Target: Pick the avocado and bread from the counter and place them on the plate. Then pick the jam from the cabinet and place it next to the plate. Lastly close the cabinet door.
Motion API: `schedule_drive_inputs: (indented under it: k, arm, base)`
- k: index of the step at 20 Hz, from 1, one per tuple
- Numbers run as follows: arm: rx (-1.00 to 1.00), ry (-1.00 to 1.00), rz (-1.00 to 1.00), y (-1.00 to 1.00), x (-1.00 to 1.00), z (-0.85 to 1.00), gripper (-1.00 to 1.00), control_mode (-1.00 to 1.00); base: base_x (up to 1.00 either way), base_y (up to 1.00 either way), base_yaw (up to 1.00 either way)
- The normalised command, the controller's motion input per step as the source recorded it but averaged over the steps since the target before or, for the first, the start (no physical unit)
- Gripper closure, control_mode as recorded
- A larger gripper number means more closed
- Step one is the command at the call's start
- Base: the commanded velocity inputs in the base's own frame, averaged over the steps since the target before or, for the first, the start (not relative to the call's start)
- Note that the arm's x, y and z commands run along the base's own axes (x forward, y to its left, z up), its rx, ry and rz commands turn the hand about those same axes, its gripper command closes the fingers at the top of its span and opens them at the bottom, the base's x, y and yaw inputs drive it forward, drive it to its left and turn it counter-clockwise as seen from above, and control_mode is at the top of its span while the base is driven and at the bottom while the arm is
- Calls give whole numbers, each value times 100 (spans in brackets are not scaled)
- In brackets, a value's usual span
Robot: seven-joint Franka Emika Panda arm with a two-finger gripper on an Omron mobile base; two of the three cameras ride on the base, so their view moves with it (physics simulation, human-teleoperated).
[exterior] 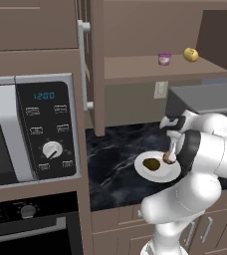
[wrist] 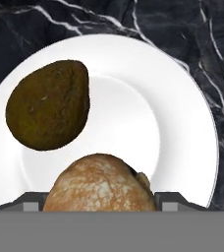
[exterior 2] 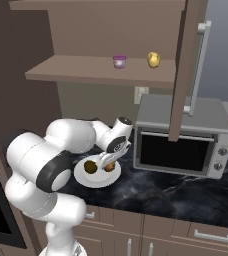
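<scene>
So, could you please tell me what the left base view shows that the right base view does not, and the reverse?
Left base view: a built-in microwave whose display reads 1200, with an oven below it, at the left.

Right base view: a toaster oven's glass front and knobs.

Both: the avocado on the plate, the bread between the gripper's fingers over the plate, the jam and a yellow fruit on the open cabinet's shelf, the black counter, and a wall outlet.

I read "12:00" in blue digits on microwave (exterior: 33,134) display (exterior: 44,95), far left of jaws. Button labels too small to read.
</scene>
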Motion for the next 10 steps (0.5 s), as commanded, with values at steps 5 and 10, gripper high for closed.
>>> schedule_drive_inputs:
  k: [5,10]
  arm:
    - [0,0,0,0,-6,-22,100,-100]
    - [0,0,0,0,-1,-18,100,-100]
  base:
    - [0,0,0]
    - [0,0,0]
